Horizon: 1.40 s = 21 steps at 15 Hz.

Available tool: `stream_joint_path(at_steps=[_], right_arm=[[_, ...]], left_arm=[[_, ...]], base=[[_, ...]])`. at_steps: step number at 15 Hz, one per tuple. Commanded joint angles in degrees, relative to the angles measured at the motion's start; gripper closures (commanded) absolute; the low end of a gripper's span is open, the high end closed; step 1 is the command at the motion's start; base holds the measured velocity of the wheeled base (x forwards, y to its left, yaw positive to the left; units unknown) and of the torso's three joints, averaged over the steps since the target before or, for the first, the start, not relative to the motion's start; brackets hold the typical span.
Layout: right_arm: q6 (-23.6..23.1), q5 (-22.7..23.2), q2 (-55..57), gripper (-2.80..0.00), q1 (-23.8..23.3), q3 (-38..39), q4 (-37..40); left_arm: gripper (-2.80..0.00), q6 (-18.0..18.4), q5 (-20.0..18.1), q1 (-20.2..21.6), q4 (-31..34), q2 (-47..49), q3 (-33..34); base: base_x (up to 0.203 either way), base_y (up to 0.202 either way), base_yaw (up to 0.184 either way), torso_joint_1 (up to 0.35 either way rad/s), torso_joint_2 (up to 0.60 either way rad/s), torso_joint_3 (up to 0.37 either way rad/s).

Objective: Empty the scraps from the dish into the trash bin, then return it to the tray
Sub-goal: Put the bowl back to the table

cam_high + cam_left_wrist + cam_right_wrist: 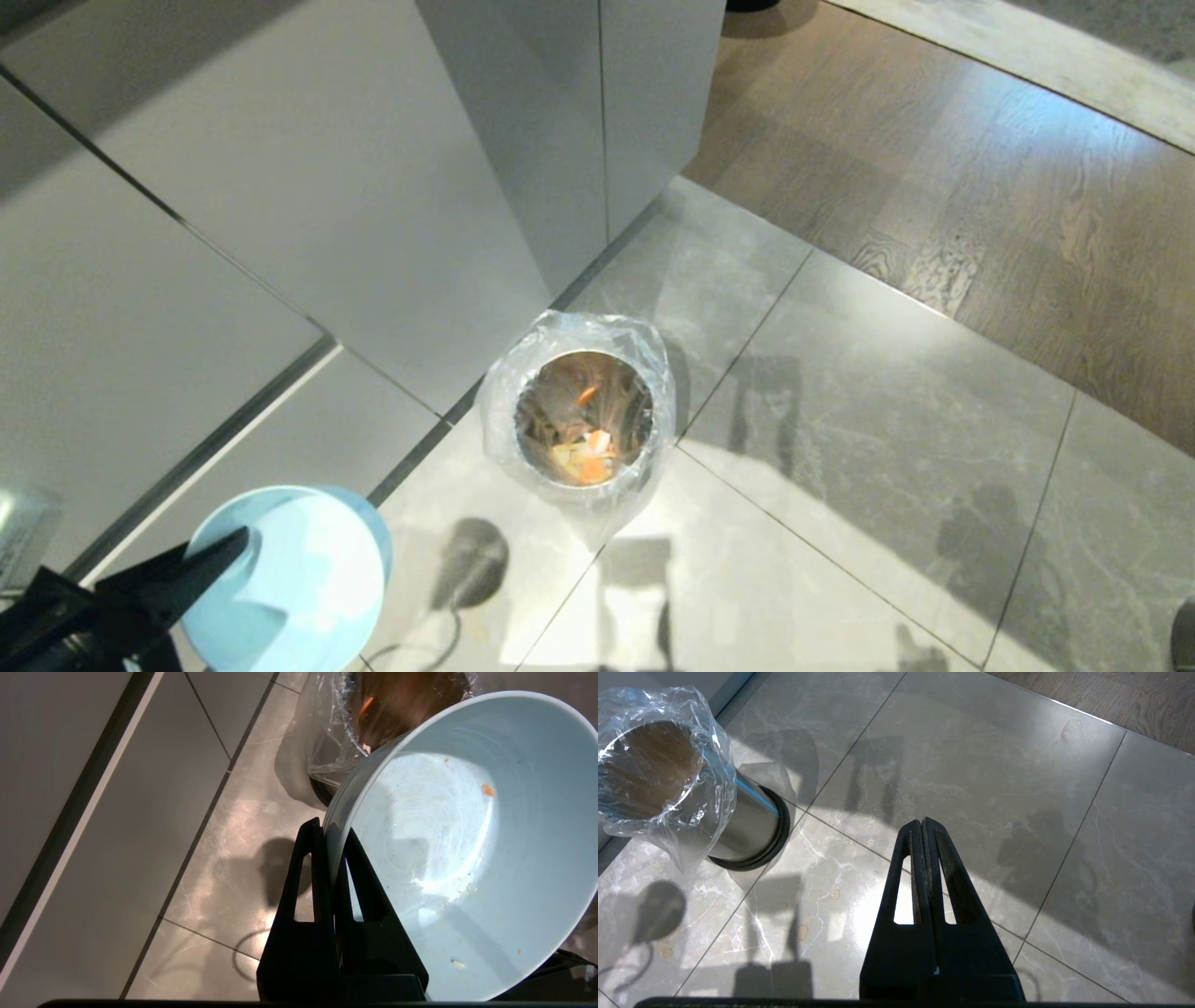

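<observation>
The pale-blue dish (299,579) hangs over the floor at the head view's lower left, tilted and apart from the bin. My left gripper (233,546) is shut on its rim, one finger inside and one outside. In the left wrist view the dish (467,858) holds only a few tiny orange and white specks, and the left gripper (329,833) pinches its edge. Orange and yellow scraps (586,457) lie at the bottom of the shiny trash bin (577,425), lined with a clear bag. My right gripper (922,823) is shut and empty above the tiles, beside the trash bin (742,826). The tray is out of view.
Grey cabinet fronts (280,187) rise behind and left of the bin. Pale marble tiles (840,420) cover the floor around it, with wood flooring (980,187) further right.
</observation>
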Motion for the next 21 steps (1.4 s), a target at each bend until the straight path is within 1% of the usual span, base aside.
stream_joint_path(at_steps=[1, 3, 5, 8, 11, 13, 14, 16, 18, 21], right_arm=[[0.03, -0.02, 0.05, 0.00, 0.00, 0.00, -0.04], [0.03, -0.02, 0.06, 0.00, 0.00, 0.00, 0.00], [0.03, -0.02, 0.06, 0.00, 0.00, -0.04, -0.05], [0.03, -0.02, 0.06, 0.00, 0.00, 0.00, 0.00], [0.03, -0.02, 0.04, 0.00, 0.00, 0.00, -0.05], [0.03, -0.02, 0.06, 0.00, 0.00, 0.00, -0.09], [0.03, -0.02, -0.02, 0.00, 0.00, 0.00, -0.09], [0.03, -0.02, 0.03, 0.00, 0.00, 0.00, -0.09], [0.03, -0.02, 0.06, 0.00, 0.00, 0.00, -0.09], [0.03, -0.02, -0.02, 0.00, 0.00, 0.00, -0.08]], left_arm=[[0.00, -0.01, 0.12, 1.54, -0.11, -8.73, 4.55], [0.00, -0.06, 0.17, 3.07, -0.02, -13.51, 7.65], [0.00, -0.14, 0.18, 4.63, 1.90, -17.47, 8.38], [0.00, -0.99, 0.31, 5.17, 8.17, -24.34, 8.49], [0.00, -1.62, 2.43, 5.52, 16.02, -32.46, 8.51], [0.00, -2.30, 3.79, 5.70, 19.05, -32.96, 8.51], [0.00, -2.20, 3.60, 5.71, 19.93, -32.94, 8.51], [0.00, -2.45, 2.51, 5.65, 20.58, -32.87, 8.51], [0.00, -2.38, 0.72, 5.74, 22.80, -32.88, 8.51], [0.00, -2.45, 0.45, 5.78, 24.93, -32.87, 8.51]], base=[[0.000, 0.000, 0.000, 0.000, 0.00, 0.000], [0.000, 0.000, 0.000, 0.000, 0.00, 0.000], [0.000, 0.000, 0.000, 0.000, 0.00, 0.000], [0.000, 0.000, 0.000, 0.000, 0.00, 0.000], [0.000, 0.000, 0.000, 0.000, 0.00, 0.000], [0.000, 0.000, 0.000, 0.000, 0.00, 0.000], [0.000, 0.000, 0.000, 0.000, 0.00, 0.000], [0.000, 0.000, 0.000, 0.000, 0.00, 0.000], [0.000, 0.000, 0.000, 0.000, 0.00, 0.000], [0.000, 0.000, 0.000, 0.000, 0.00, 0.000]])
